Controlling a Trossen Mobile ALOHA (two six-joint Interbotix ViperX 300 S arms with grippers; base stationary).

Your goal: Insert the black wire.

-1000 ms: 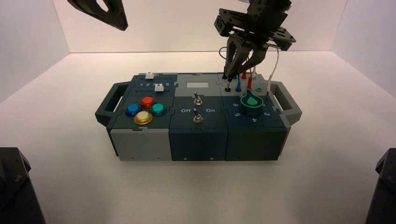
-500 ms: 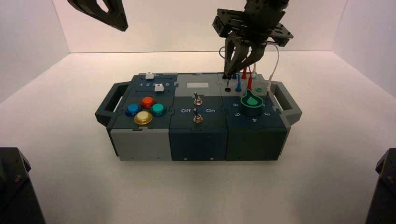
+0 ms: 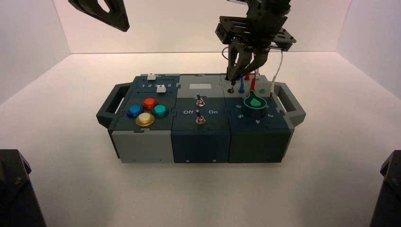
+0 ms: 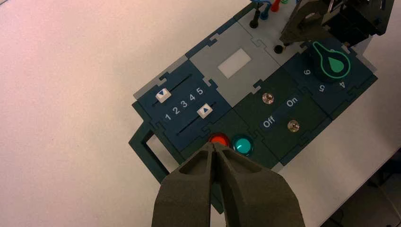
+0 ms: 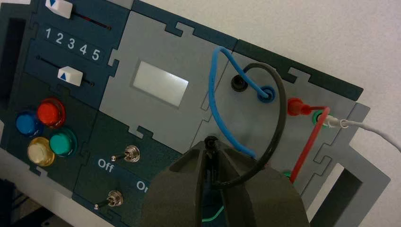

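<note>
My right gripper [image 3: 231, 78] hangs over the grey panel at the box's back right and is shut on the black plug [image 5: 211, 141] of the black wire [image 5: 277, 90]. The wire loops from my fingers to its other plug, which sits in a far socket [image 5: 239, 83]. In the left wrist view an open black socket [image 4: 278, 48] lies just beside the right gripper's tips [image 4: 289, 39], and the plug is held just above it. My left gripper [image 4: 215, 147] is shut and empty, raised high at the back left [image 3: 101, 12], over the red button [image 4: 218, 139].
A blue wire [image 5: 212, 94], a red wire [image 5: 306, 142] and a white wire [image 5: 373, 127] crowd the same panel. The green knob [image 3: 254, 105] stands right in front of it. Two toggle switches [image 3: 200, 100] and the coloured buttons [image 3: 145, 112] lie to the left.
My right gripper has shifted slightly over the grey panel with the black plug, its tips now a little closer to the open socket. The left arm has not moved.
</note>
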